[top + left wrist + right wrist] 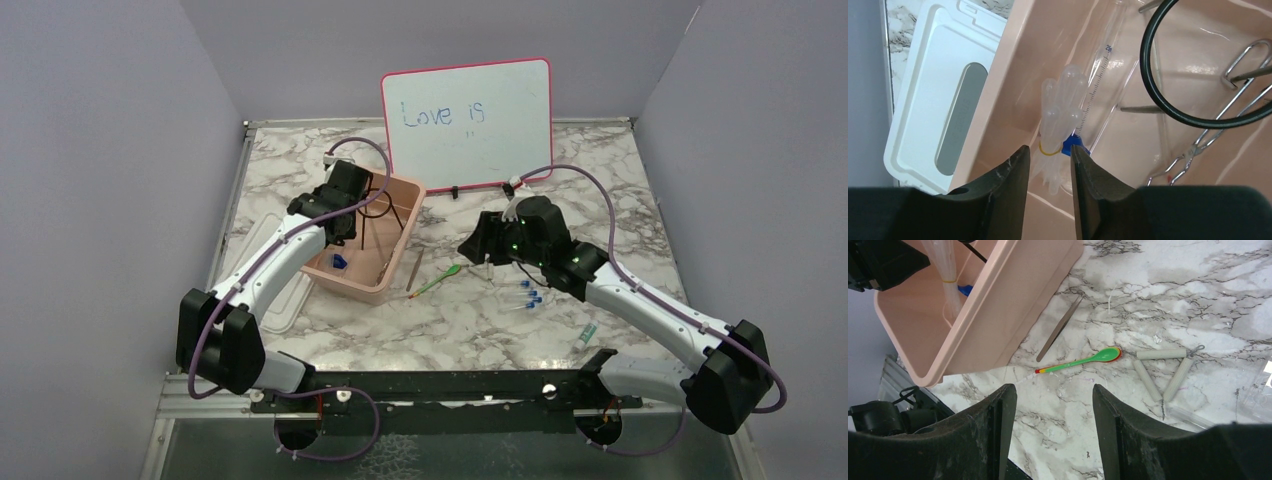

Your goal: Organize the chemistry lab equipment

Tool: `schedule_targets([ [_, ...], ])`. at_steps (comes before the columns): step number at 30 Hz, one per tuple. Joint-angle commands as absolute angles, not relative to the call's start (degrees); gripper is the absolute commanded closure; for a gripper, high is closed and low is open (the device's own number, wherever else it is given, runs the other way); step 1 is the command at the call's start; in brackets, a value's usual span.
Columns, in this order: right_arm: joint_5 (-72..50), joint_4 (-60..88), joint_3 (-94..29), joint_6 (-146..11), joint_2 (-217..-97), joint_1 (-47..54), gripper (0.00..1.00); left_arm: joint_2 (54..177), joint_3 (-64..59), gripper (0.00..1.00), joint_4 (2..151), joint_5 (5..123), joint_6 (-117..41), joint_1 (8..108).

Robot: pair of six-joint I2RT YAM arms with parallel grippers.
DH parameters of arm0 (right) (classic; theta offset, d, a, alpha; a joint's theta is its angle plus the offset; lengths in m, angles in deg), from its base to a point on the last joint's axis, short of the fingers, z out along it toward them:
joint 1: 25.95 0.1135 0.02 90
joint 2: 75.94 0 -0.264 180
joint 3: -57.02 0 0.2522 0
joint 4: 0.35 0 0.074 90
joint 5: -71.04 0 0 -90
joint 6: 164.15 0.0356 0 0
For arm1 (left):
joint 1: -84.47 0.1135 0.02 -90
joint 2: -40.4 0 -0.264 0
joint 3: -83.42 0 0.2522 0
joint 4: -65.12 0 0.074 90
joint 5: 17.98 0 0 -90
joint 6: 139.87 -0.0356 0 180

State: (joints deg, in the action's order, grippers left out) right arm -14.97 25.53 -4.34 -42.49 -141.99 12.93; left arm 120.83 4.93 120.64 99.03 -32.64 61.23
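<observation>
Since the green spoon (1075, 362) lies flat on the table (1198, 290), it's likely light, thin, slippery — pinch mid-handle across its width. Spread and empty: right claw (1053, 390), left claw (1049, 150).

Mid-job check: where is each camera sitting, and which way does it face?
Top external: high behind the robot, facing the table; left arm and right arm visible.
Left wrist: over the pink tub, looking down inside; left fingers show.
Right wrist: looking down at the green spoon on the table; right fingers show.
Shared: both wrist views catch the pink tub.
</observation>
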Motion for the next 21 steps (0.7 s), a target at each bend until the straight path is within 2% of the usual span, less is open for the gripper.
schedule_targets([
  [1, -14.77, 24.29, -3.09, -41.50, -141.34, 12.93, 0.39, 123.54, 4.65, 0.65, 114.85, 101.76, -32.19, 62.41],
  [10, -16.88, 22.10, -0.36, -41.53, -139.59, 12.90, 0.39, 131.22, -0.24, 0.81, 111.46, 100.40, -35.27, 63.64],
  [16, -18.03, 22.43, -0.87, -42.92, -140.40, 12.91, 0.39, 132.20, -2.50, 0.82, 110.26, 98.59, -36.05, 63.64],
  [21, -18.71, 23.38, -0.99, -43.82, -141.37, 12.95, 0.39, 127.49, -3.61, 0.78, 110.26, 96.40, -34.98, 63.64],
])
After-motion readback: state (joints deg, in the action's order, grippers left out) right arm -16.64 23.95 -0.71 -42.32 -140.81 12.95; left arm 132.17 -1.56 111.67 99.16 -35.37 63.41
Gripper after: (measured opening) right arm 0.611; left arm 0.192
